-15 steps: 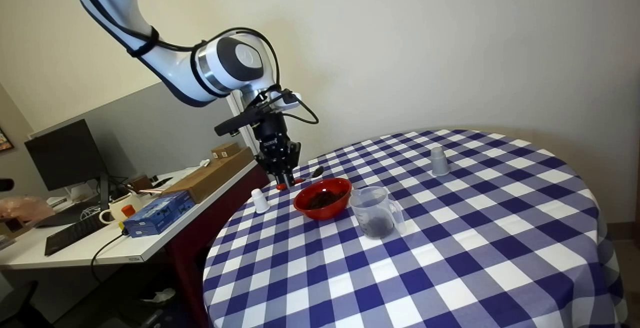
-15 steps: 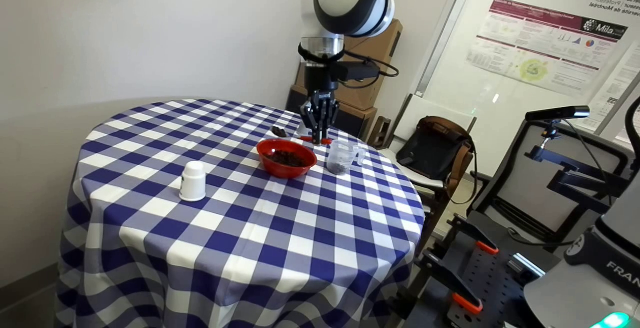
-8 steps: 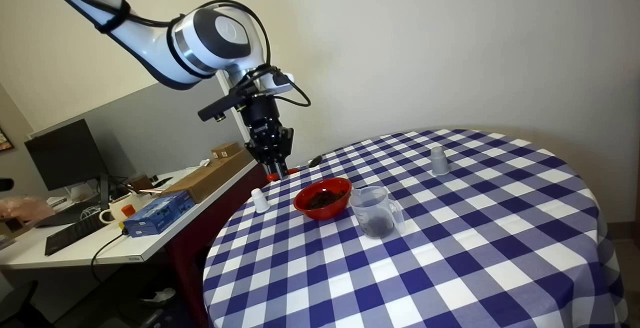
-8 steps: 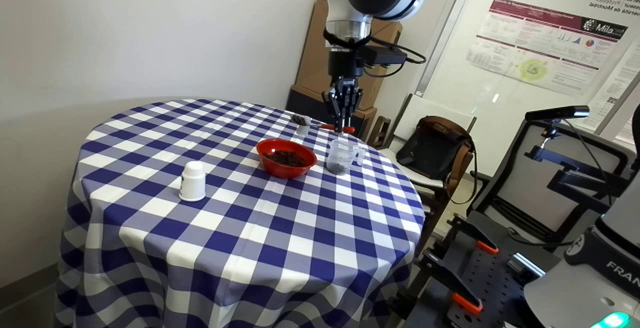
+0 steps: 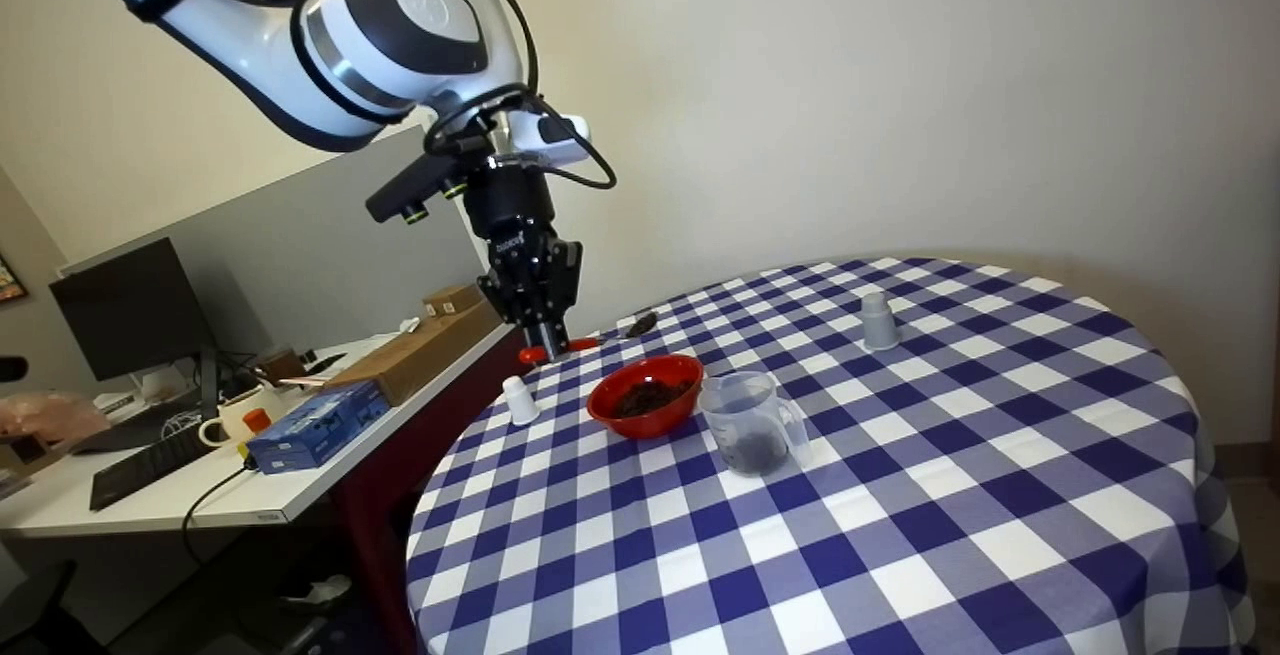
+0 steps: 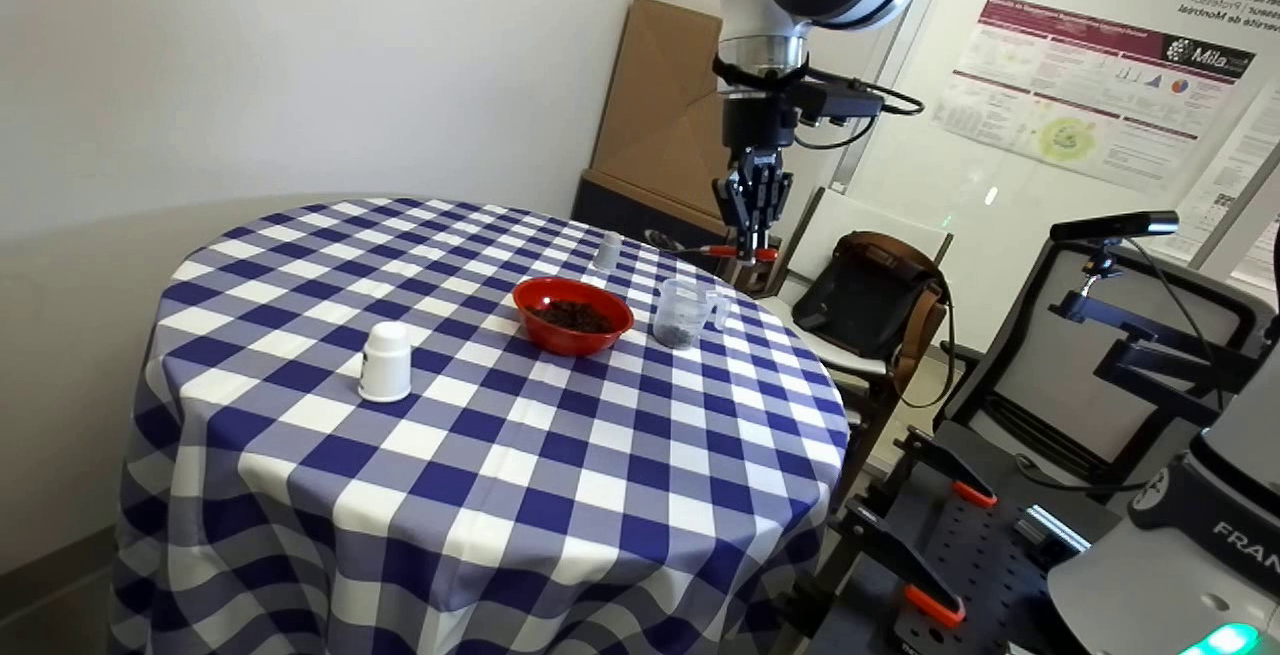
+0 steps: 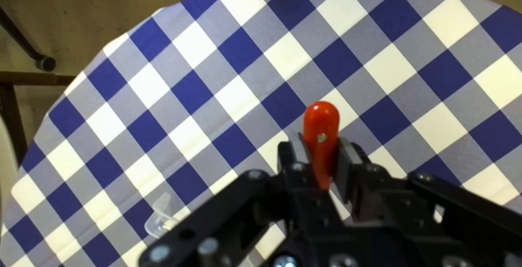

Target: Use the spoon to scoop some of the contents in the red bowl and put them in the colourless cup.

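Observation:
My gripper (image 5: 546,343) is shut on the red handle of the spoon (image 5: 587,343) and holds it roughly level above the table. In the wrist view the handle end (image 7: 321,116) sits between the fingertips (image 7: 322,153); the spoon's head is hidden there. In an exterior view the head (image 5: 641,325) looks dark, as if carrying brown stuff. The red bowl (image 5: 645,427) with dark brown contents stands on the table, also in an exterior view (image 6: 570,343). The colourless cup (image 5: 752,425), a clear jug with a handle and some dark stuff inside, stands beside the bowl; its handle shows in the wrist view (image 7: 160,220).
A small white cup (image 5: 520,402) stands upside down left of the bowl. Another (image 5: 878,323) stands farther right, also upside down; they show in an exterior view too (image 6: 386,363). The round table has a blue checked cloth (image 6: 480,495). A chair with a bag (image 6: 865,290) stands beyond its edge.
My gripper has moved away from the red bowl with the spoon, rightward in one exterior view and left and slightly up in the other. The bowl and cups have not moved.

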`<state>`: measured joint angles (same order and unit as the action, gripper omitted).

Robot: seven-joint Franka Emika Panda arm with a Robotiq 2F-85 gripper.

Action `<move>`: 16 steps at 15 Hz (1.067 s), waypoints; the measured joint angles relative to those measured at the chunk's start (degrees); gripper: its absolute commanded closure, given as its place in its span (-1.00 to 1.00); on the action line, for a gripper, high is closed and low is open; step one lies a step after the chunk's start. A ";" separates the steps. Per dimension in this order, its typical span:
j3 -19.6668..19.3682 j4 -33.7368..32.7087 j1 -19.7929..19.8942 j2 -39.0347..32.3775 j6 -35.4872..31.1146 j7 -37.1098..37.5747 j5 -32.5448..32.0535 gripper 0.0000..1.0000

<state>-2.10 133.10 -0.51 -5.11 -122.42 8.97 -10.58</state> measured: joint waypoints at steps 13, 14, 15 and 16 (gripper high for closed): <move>-2.67 2.78 3.52 2.00 1.98 5.43 -12.21 0.90; -2.57 2.77 3.43 1.88 2.08 5.80 -12.91 0.90; -2.46 2.77 3.30 1.70 2.09 6.17 -13.60 0.90; -2.29 2.75 3.17 1.47 2.09 6.63 -14.25 0.90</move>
<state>-4.39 135.85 2.67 -3.64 -120.33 15.60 -24.83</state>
